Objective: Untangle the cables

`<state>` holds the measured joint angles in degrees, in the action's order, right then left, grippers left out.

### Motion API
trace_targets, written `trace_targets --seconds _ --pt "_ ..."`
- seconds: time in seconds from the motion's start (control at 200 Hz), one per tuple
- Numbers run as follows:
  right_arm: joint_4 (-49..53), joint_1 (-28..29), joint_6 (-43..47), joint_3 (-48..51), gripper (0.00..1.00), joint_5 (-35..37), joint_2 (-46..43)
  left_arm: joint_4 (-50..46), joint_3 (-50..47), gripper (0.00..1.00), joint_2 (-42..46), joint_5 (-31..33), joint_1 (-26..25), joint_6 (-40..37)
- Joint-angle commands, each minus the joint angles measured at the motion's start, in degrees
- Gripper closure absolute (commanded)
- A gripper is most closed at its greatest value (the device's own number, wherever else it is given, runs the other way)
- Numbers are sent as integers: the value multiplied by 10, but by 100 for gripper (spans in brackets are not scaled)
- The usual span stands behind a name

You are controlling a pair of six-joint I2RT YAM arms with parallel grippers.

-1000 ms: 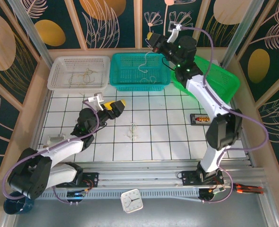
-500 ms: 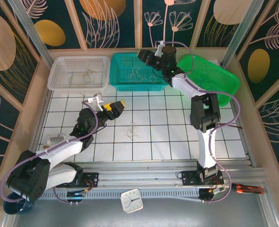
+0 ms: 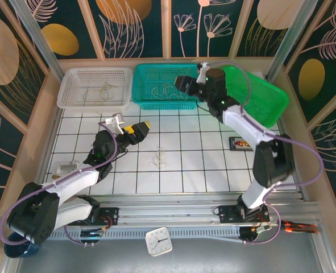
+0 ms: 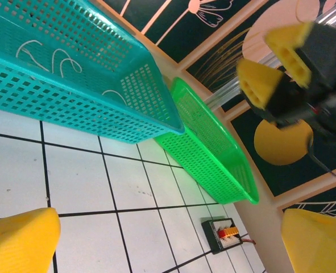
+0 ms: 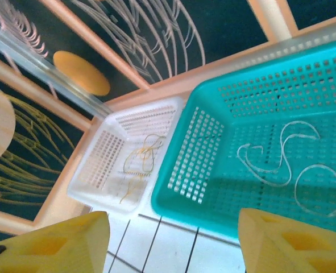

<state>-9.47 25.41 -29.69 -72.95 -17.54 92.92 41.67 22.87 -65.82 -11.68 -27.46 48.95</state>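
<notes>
Cable tangle (image 3: 161, 158) seen near table's (image 3: 213, 170) middle, whitish cables (image 5: 281, 162) laid in teal basket (image 3: 168, 104) at far edge, right claw (image 3: 180, 83) held open, empty, above it, left claw (image 3: 142, 126) spread wide, empty.

Around me stands a low wooden rim (image 3: 34, 131), and inside it lies my tabletop (image 3: 202, 165), white with thin black lines that make a grid of squares. Behind the rim rise the walls (image 3: 42, 23): dark blue-green panels with pale drawings of leaves and flowers and some golden ovals (image 3: 59, 38). Light wooden slats (image 3: 166, 23) divide the panels. Two metal posts (image 3: 34, 34) lean up at the far corners. At the near edge runs a grey metal rail (image 3: 173, 207). The light is bright and even, and the white squares shine a little.
</notes>
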Motion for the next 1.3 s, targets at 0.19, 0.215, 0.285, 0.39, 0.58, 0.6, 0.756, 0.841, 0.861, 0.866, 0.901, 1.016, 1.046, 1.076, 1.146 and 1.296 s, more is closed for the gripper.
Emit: trace_targets --seconds 0.19,0.215,0.285,0.39,0.58,0.6,0.756,0.841,0.861,0.866,0.901,1.016,1.046,1.076,1.146,1.296 --pt "-12 158 6 262 45 100 -95 -68 -15 1 8 31 -4 41" --pt "-12 174 0 275 45 111 -100 -69 -17 1 8 31 -4 44" --pt "-26 211 -16 315 45 126 -105 -70 -19 1 10 31 -4 50" --pt "-43 254 -32 342 45 146 -89 -70 -17 1 9 30 -4 53" --pt "-53 281 -33 325 47 160 -35 -75 -10 1 5 27 -4 52" --pt "-53 281 -32 322 47 160 -31 -75 -9 1 5 27 -4 52" --pt "-52 281 -23 296 51 151 9 -76 -8 1 2 22 -4 53" --pt "-51 281 -18 289 63 150 24 -74 -7 1 -1 20 -4 53" --pt "-50 281 -16 288 68 151 26 -73 -6 1 -1 20 -4 53" --pt "-50 281 -16 287 69 151 26 -73 -6 1 -1 20 -4 53" --pt "-48 281 -13 285 78 152 28 -72 -6 1 -3 18 -4 54" --pt "-48 272 -10 286 100 147 17 -67 -4 1 -6 11 -4 53" --pt "-49 268 -10 289 100 145 9 -66 -3 1 -7 9 -4 52" --pt "-51 264 -12 293 100 144 -2 -65 -3 1 -7 6 -4 51" --pt "-60 249 -21 309 100 140 -32 -66 -2 1 -6 2 -4 48" --pt "-105 207 -58 355 100 108 -105 -57 -1 1 -10 -15 -4 46"
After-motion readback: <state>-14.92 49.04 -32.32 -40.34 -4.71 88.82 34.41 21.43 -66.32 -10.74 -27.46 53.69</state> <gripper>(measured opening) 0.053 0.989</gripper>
